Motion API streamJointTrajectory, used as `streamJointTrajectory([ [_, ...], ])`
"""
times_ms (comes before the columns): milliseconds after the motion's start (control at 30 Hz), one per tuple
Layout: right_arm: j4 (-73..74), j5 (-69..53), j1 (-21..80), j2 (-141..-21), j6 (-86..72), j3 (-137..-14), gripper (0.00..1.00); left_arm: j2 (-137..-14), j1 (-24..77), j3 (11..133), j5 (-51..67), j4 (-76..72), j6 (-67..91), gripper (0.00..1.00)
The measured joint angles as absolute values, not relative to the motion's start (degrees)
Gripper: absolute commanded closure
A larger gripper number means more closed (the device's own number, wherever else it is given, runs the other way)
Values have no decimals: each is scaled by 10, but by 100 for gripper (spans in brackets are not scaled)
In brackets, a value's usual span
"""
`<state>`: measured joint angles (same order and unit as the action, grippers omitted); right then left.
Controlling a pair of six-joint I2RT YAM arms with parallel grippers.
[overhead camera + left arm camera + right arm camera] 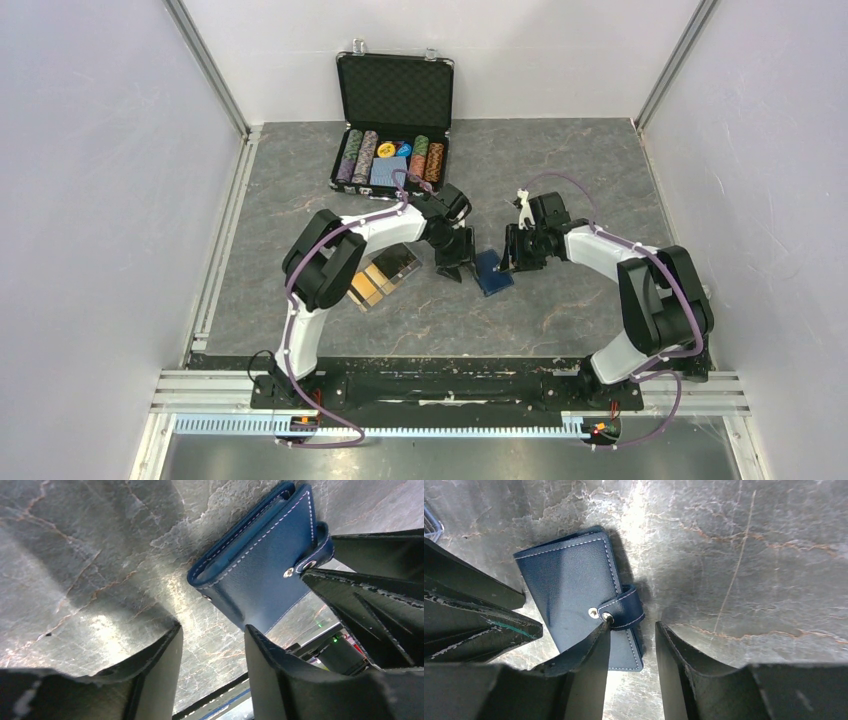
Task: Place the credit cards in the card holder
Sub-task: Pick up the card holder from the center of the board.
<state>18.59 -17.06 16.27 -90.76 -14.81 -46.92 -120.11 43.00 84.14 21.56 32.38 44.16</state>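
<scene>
Right pincer [633, 625] stands spread low over the desk [560, 180] and pinches nothing. One fingertip [605, 625] sits right at the snap stud of the card holder [569, 585], and the snap tab [626, 607] lies just ahead of the gap between the jaws. Left pincer [212, 630] is spread too and empty, its tips just short of the holder's opposite edge, so the two face each other across it.

The card holder lies flat, closed but unsnapped, between them in the middle of the desk. It looks light, with a soft leather-like cover, and will likely skid on the smooth stone-patterned surface or lift whole when the tab is pulled. My judgement is that one pincer should press the cover down while the other works. The tab is the natural hold: a narrow strap that wraps around the edge and stands a little proud of the cover.

Farther out, the gold-orange credit cards [368, 287] sit in a clear tray [400, 262] under the left arm. They look thin, stiff and glossy, so likely slippery, and are best taken by an edge.
</scene>
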Motion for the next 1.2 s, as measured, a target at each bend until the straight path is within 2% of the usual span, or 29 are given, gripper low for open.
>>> streamJointTrajectory([
  [100,189,-155,163,-910,-140,-477,61,-1211,432,850,215,327,443,54],
  [200,191,-145,163,-909,-134,-480,59,-1221,434,864,216,332,443,53],
  [267,195,-141,163,-909,-128,-483,53,-1227,435,873,216,337,443,49],
  [400,202,-137,163,-909,-117,-488,45,-1233,437,886,225,341,447,30],
  [500,202,-149,163,-911,-111,-489,46,-1233,440,891,229,335,450,28],
  [700,173,-191,162,-933,-124,-491,64,-1236,439,891,240,316,457,35],
  [867,134,-218,158,-937,-148,-472,97,-1241,435,886,255,298,474,35],
  [900,128,-225,155,-935,-154,-467,100,-1240,433,883,259,295,477,35],
  [1033,96,-237,150,-922,-180,-443,100,-1229,430,861,261,272,483,34],
  [1200,82,-251,150,-895,-214,-413,100,-1202,426,827,249,247,483,26],
])
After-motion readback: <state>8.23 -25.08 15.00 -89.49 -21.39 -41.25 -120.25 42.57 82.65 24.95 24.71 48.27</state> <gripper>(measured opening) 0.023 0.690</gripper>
